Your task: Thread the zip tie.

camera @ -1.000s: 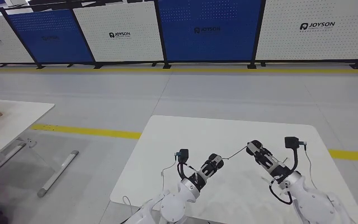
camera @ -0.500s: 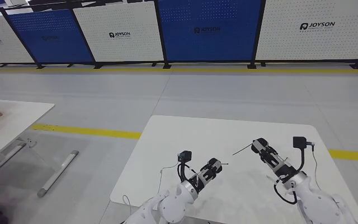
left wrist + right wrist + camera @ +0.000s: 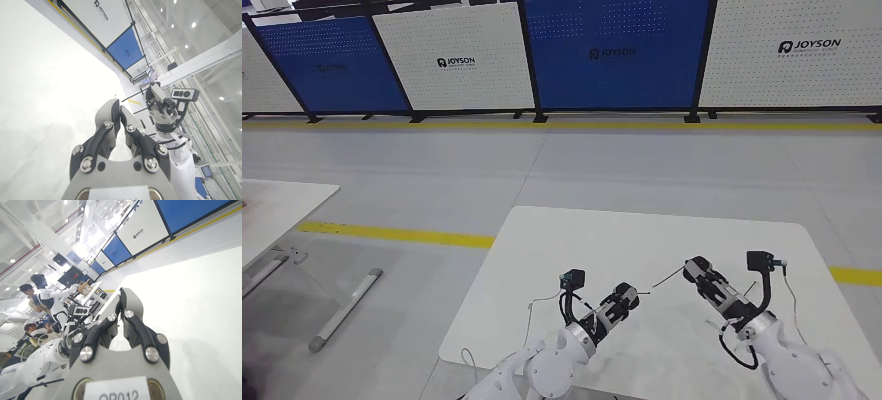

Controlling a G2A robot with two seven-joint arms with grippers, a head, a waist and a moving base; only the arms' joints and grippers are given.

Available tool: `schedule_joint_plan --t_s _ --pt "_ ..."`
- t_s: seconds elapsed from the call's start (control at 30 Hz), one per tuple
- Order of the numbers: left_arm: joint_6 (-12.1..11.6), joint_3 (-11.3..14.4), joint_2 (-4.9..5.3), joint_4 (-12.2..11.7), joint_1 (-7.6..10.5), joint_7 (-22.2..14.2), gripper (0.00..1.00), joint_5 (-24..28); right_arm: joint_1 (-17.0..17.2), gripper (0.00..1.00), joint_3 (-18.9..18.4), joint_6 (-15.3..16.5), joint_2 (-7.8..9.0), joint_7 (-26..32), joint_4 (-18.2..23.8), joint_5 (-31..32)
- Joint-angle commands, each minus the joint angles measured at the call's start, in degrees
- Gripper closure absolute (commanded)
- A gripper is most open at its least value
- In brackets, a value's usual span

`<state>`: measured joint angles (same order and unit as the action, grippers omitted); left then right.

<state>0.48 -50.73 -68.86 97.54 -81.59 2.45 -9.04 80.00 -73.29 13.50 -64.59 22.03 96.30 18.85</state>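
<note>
Overhead, the right gripper pinches a thin black tie. Close up, the left gripper presses ribbed black pads together.

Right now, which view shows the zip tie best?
The left wrist view: the zip tie stands out as a dark strip sticking from the right hand toward the left hand. The top view shows it as a thin faint line; the right wrist view's shut fingers hide it.

A white, round-cornered table stands on grey floor crossed by a yellow line.
</note>
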Motion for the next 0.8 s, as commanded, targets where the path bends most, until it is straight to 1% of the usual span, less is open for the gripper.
schedule_joint_plan --t_s 0.0,0.3,0.37,0.53,0.77 --pt "0.00 0.00 0.00 0.00 0.00 0.00 1.00 0.00 0.04 1.00 0.17 -0.28 -0.04 0.06 -0.01 0.24" --pt "0.00 0.00 0.00 0.00 0.00 0.00 1.00 0.00 0.31 1.00 0.13 -0.47 -0.08 -0.37 0.08 0.04" --pt "0.00 0.00 0.00 0.00 0.00 0.00 1.00 0.00 1.04 1.00 -0.24 0.01 -0.10 -1.49 0.26 -0.32" --pt "0.00 0.00 0.00 0.00 0.00 0.00 1.00 0.00 2.47 1.00 -0.86 1.37 -0.02 -1.87 0.62 -0.30" --pt "0.00 0.00 0.00 0.00 0.00 0.00 1.00 0.00 2.38 1.00 -0.33 2.02 -0.17 -1.65 0.34 -0.17"
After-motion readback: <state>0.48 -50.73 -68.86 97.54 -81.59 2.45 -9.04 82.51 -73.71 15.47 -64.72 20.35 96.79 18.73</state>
